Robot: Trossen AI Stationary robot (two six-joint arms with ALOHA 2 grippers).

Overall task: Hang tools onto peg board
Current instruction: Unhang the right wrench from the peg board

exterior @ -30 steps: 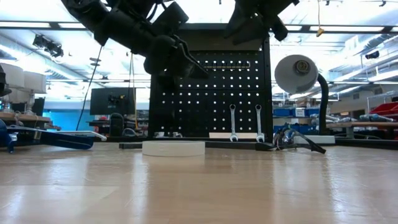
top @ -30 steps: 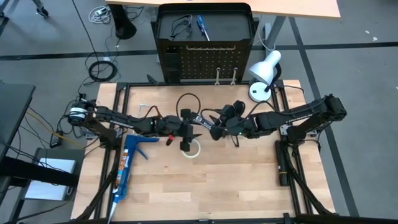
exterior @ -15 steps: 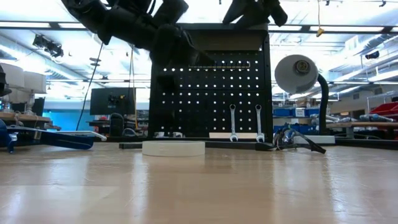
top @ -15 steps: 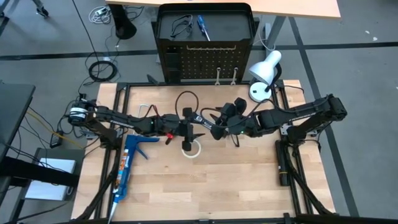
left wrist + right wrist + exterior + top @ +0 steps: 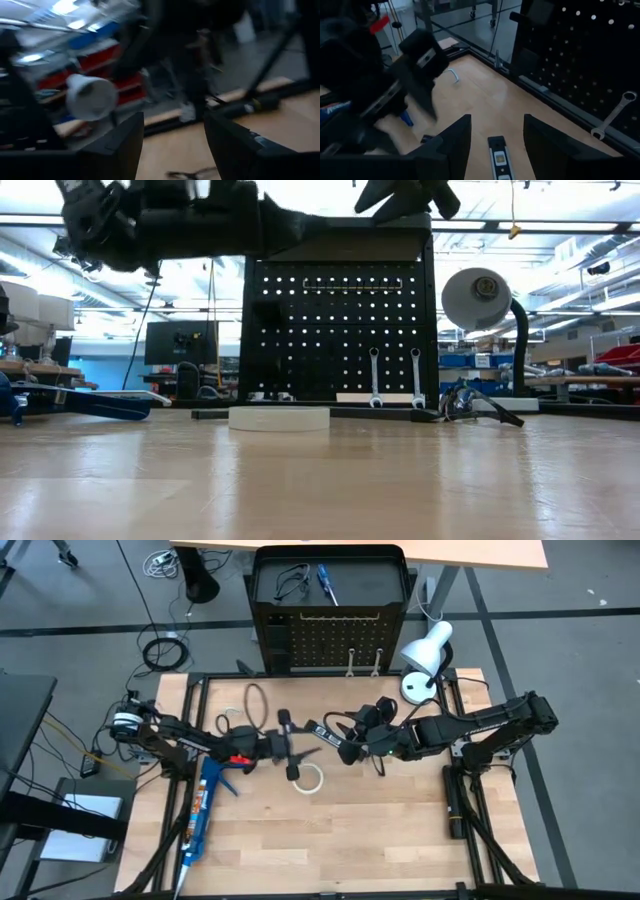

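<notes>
Wooden worktop [image 5: 380, 830] fills the middle of the high view. Both claws hang apart, holding nothing. White tape ring [image 5: 310, 779] lies flat at centre: light, stiff, best pinched across its rim.

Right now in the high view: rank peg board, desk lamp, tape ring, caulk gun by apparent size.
1. peg board, clearly the largest.
2. caulk gun, long and thin, partly under the left arm.
3. desk lamp, close to the caulk gun in area, so that order is unsure.
4. tape ring, smallest.
</notes>
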